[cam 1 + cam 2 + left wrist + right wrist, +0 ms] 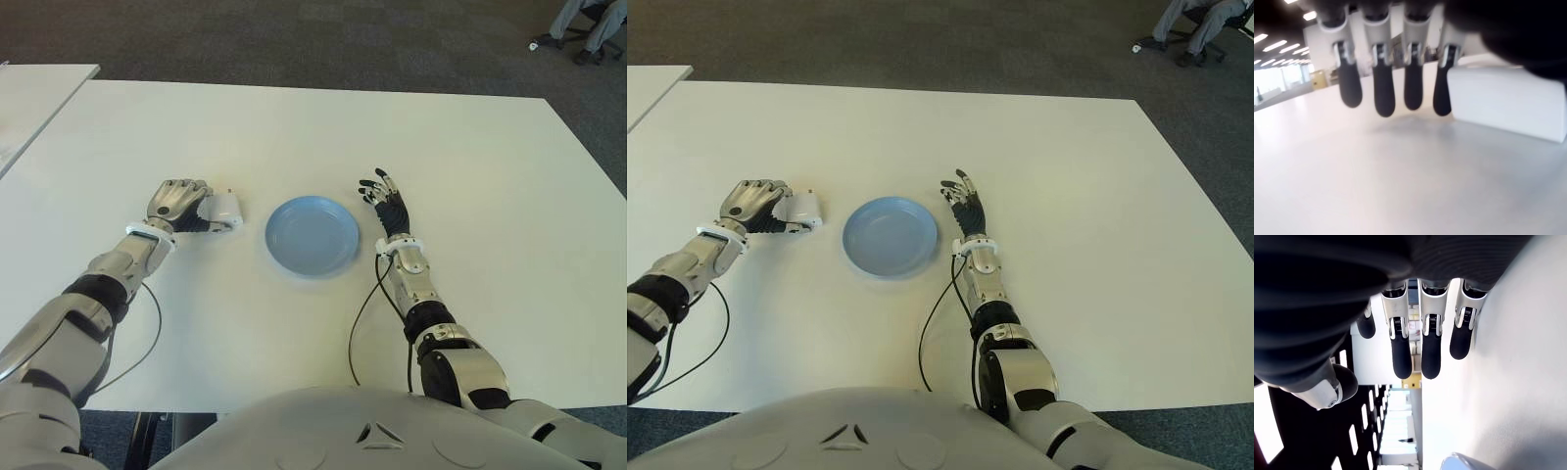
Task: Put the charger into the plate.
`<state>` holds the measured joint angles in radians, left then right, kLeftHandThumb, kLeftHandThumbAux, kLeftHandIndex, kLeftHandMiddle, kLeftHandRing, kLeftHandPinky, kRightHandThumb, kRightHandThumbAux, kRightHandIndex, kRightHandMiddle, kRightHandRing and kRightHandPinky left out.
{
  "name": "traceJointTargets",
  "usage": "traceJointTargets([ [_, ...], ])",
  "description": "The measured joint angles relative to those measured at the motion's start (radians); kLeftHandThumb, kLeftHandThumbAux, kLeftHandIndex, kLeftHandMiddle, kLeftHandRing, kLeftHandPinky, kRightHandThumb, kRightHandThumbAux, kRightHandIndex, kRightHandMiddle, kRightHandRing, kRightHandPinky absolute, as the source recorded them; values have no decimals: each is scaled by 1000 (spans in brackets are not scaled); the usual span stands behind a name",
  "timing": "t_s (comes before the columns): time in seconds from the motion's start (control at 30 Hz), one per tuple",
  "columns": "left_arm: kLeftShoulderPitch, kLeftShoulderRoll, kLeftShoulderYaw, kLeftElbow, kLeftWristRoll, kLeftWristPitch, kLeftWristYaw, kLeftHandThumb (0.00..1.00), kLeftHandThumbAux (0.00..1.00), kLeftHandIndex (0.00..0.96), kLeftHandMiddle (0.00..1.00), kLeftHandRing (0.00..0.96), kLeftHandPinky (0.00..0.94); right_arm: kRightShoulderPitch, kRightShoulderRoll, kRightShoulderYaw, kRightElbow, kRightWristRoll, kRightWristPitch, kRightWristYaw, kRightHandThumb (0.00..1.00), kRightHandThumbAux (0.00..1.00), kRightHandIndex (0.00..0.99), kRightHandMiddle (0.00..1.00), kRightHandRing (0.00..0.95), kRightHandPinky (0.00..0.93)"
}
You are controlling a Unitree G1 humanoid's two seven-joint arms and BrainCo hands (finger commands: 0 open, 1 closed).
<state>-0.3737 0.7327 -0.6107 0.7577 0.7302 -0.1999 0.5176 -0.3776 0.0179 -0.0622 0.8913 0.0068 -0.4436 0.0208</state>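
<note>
So I'm sitting pretty early in this one. The charger [225,208] is lying on the table [470,166], just left of the plate [313,235], and nothing is sitting in the plate yet, so the carry and drop are both ahead of me. I'm holding the left hand [178,204] right against the charger's left side, knuckles up, fingers [1383,93] closed around it. Over on the right of the plate, the right hand [384,200] is idling, fingers loosely spread, holding nothing.
</note>
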Motion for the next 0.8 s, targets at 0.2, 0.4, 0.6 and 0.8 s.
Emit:
traceJointTargets([
  [0.2, 113, 0, 108, -250, -42, 59, -62, 747, 698, 442, 850, 851, 831, -1, 4, 1, -1, -2, 0, -5, 0, 543, 80, 292, 273, 234],
  [0.4, 193, -1, 218, -471, -54, 121, -129, 748, 698, 442, 858, 858, 834, -1, 4, 2, 2, -2, 1, -5, 0, 545, 85, 292, 273, 235],
  [0.6, 202, -25, 281, -574, -41, 165, -168, 749, 698, 442, 864, 862, 845, 0, 4, 4, 2, -3, 1, -5, 0, 546, 94, 286, 269, 229],
  [0.8, 208, -67, 304, -675, -38, 176, -211, 748, 698, 442, 866, 864, 857, 1, 5, 6, -2, -7, 1, -9, 0, 546, 97, 279, 266, 231],
])
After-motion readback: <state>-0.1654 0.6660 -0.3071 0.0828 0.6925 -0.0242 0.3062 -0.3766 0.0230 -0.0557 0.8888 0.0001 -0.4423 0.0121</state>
